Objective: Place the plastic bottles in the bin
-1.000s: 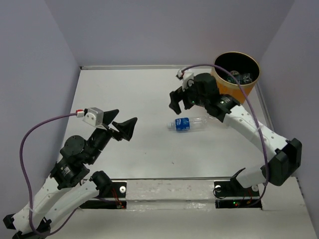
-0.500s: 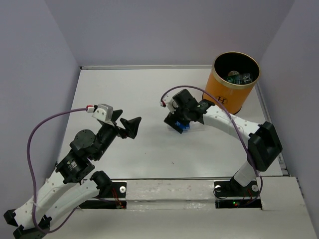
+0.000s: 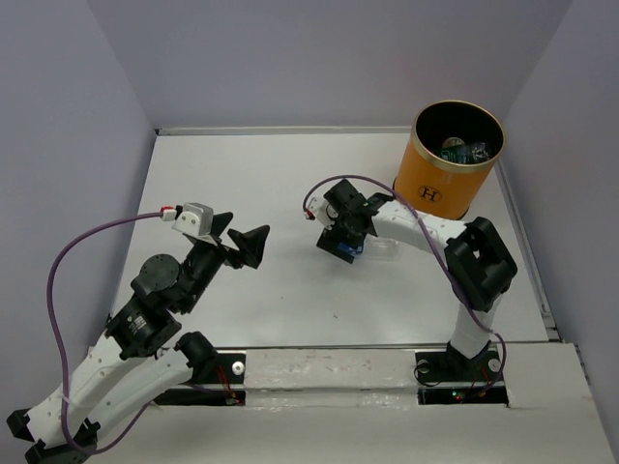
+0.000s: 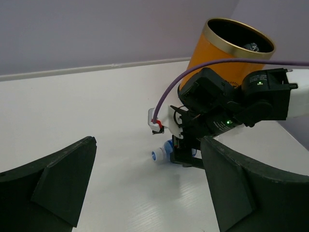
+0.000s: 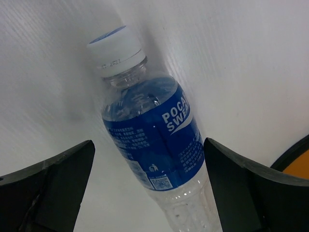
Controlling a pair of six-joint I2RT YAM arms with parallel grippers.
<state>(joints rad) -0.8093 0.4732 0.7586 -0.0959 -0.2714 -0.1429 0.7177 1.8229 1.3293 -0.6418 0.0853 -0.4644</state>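
**Right arm brought down over the bottle [image 5: 149,130] on the desk [image 3: 242,174], fingers not yet closed.**

A second ago I had the right arm raised beside the bin [image 3: 440,184], and the bottle lay alone. Now the right fingers [image 5: 58,174] straddle its blue label, apart, with a gap showing on one side only. The bottle lies on its side, near the bin but outside it, white cap pointing away. Other bottles [image 3: 464,150] show inside the bin. The left fingers [image 4: 58,183] hang apart over the desk, well clear and little moved. I judge the reach finished and the grasp next: close on the label, lift above the rim, release. The round body may roll if I close off-centre.
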